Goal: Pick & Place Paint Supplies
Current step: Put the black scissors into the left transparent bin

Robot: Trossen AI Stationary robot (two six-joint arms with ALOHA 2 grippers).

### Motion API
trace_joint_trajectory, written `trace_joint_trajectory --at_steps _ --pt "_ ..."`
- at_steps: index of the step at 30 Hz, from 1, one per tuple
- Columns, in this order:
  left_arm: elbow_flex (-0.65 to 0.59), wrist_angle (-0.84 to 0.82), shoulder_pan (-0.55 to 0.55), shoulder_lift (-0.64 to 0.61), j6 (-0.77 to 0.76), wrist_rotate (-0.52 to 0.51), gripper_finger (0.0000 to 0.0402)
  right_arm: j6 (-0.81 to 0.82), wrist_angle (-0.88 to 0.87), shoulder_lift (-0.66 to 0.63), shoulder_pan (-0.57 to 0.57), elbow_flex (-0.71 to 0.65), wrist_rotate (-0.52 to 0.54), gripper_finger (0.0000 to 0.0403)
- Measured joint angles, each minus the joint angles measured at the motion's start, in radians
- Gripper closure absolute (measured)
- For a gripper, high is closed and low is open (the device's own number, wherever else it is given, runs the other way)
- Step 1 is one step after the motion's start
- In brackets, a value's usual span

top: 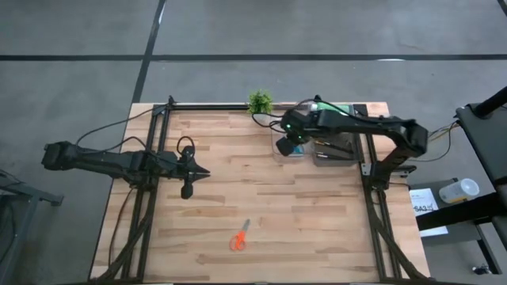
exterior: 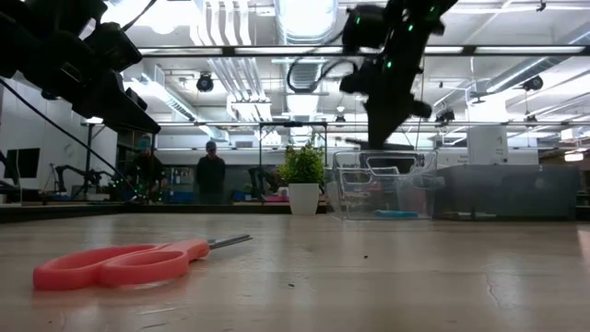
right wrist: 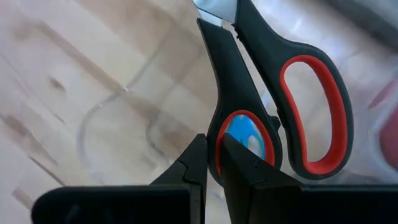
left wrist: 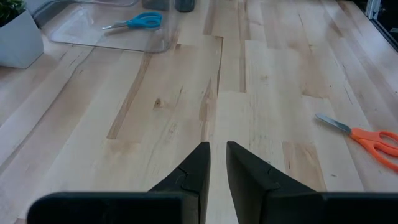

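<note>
Right gripper (right wrist: 213, 163), fingers closed on the black-and-red scissors' (right wrist: 273, 106) handle, holds them above the clear bin (exterior: 383, 184), apparently for dropping in. Left gripper (left wrist: 217, 168) waits nearly closed, empty, over the worktop (top: 317, 214). Orange scissors (top: 238, 237) lie unpicked.

Hardly any writing can be read. In the high view a white sheet (top: 423, 202) lying off the desk's right side carries dark print (it looks like digits, perhaps "543", too small to be sure). Nothing legible shows on the scissors, the clear bin or the room's fixtures.
</note>
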Motion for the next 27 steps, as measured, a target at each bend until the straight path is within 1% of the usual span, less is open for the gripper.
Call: trace_joint_trajectory --at_steps 2,3,7,11,18,27 --pt "0.0 0.0 0.0 0.0 0.0 0.0 0.034 0.001 0.001 0.039 -0.022 0.0 -0.044 0.038" --pt "0.0 0.0 0.0 0.0 0.0 0.0 0.034 0.002 -0.001 0.056 -0.03 0.0 -0.049 0.038" --pt "0.0 0.0 0.0 0.0 0.0 0.0 0.034 0.002 -0.002 0.108 -0.04 0.0 -0.047 0.038" --pt "0.0 0.0 0.0 0.0 0.0 0.0 0.034 0.012 -0.002 0.128 -0.046 0.0 -0.046 0.038" --pt "0.0 0.0 0.0 0.0 0.0 0.0 0.034 0.071 -0.006 0.072 -0.06 0.0 -0.042 0.038" --pt "0.0 0.0 0.0 0.0 0.0 0.0 0.034 0.316 -0.026 -0.013 -0.088 0.0 -0.048 0.038"
